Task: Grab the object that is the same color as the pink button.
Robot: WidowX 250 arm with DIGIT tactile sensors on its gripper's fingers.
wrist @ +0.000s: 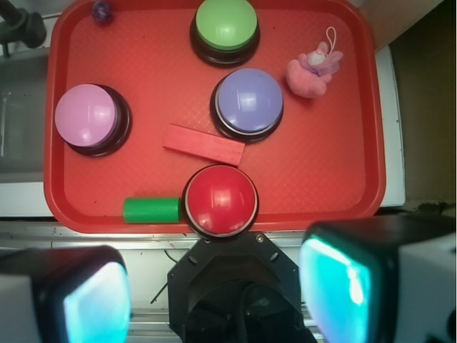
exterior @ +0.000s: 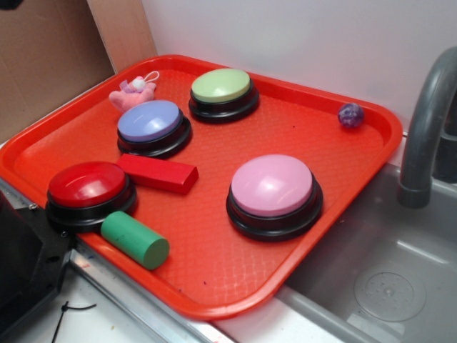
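On the red tray (exterior: 321,186), the pink plush toy (exterior: 133,93) lies beside the lavender-blue button (exterior: 152,124), well apart from the pink button (exterior: 273,190), while the gripper (wrist: 214,300) hangs wide open, holding nothing.

Small fuzzy pink plush toy (exterior: 133,93) with white loop lies at my tray's far corner. Large pale-pink dome button on black base (exterior: 274,195) sits upright, well apart.
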